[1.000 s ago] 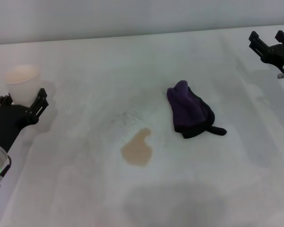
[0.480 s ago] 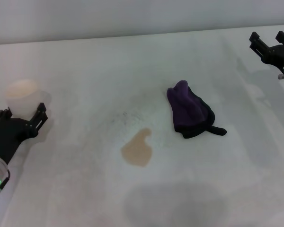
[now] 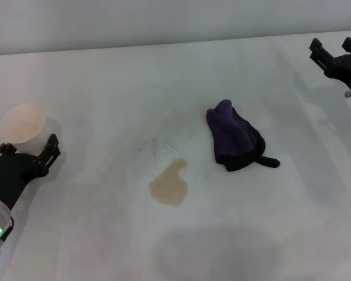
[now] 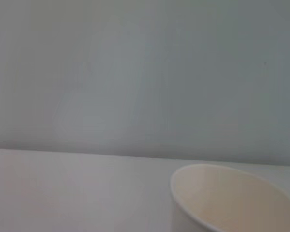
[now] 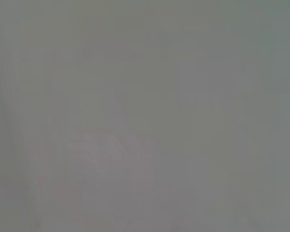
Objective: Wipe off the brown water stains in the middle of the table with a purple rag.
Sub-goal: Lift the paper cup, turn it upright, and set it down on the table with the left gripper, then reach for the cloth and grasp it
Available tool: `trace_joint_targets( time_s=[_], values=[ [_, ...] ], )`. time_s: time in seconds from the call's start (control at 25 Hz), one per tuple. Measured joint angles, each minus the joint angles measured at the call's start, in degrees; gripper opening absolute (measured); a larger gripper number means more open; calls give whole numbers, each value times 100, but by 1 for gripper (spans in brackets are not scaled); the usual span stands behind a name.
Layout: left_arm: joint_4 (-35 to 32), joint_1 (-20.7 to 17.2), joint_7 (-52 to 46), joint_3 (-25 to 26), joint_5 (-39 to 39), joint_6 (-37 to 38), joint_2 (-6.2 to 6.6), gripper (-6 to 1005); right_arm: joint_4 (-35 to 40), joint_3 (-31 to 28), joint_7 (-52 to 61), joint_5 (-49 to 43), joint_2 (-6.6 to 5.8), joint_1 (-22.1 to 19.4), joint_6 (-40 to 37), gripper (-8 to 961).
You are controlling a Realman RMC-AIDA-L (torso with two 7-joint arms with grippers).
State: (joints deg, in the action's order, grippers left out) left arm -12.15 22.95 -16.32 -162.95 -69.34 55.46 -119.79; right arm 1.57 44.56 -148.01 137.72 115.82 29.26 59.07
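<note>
The purple rag (image 3: 234, 138) lies bunched on the white table (image 3: 105, 82), right of centre, with its black tail pointing right. The brown water stains (image 3: 171, 184) form one tan blotch to the rag's front left, a short gap away. My left gripper (image 3: 28, 147) is at the table's left edge, far from both, jaws spread wide. My right gripper (image 3: 332, 47) is open and empty at the far right, well behind the rag. The right wrist view shows only plain grey.
A white paper cup (image 3: 23, 123) stands tilted at my left gripper's fingertips; I cannot tell if they touch it. Its rim also shows in the left wrist view (image 4: 234, 195). A faint grey speckled smudge (image 3: 155, 145) lies just behind the stain.
My left gripper and the cup have both shifted toward the table's near edge. The right gripper, the rag and the stain have not moved.
</note>
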Motion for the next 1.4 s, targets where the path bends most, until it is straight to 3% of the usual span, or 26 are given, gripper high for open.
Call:
trace_joint_targets(
  time_s=[0.44, 1.0, 1.4],
  values=[
    [-301, -207, 556, -6, 144, 68, 14, 883, 58, 0, 0, 0, -7, -15, 17, 853],
    [-397, -456, 542, 1, 198, 107, 18, 892, 68, 0, 0, 0, -13, -47, 17, 853],
    [-606, -1091, 521, 0, 202, 949, 34, 889, 72, 0, 0, 0, -16, -87, 17, 853]
  ],
)
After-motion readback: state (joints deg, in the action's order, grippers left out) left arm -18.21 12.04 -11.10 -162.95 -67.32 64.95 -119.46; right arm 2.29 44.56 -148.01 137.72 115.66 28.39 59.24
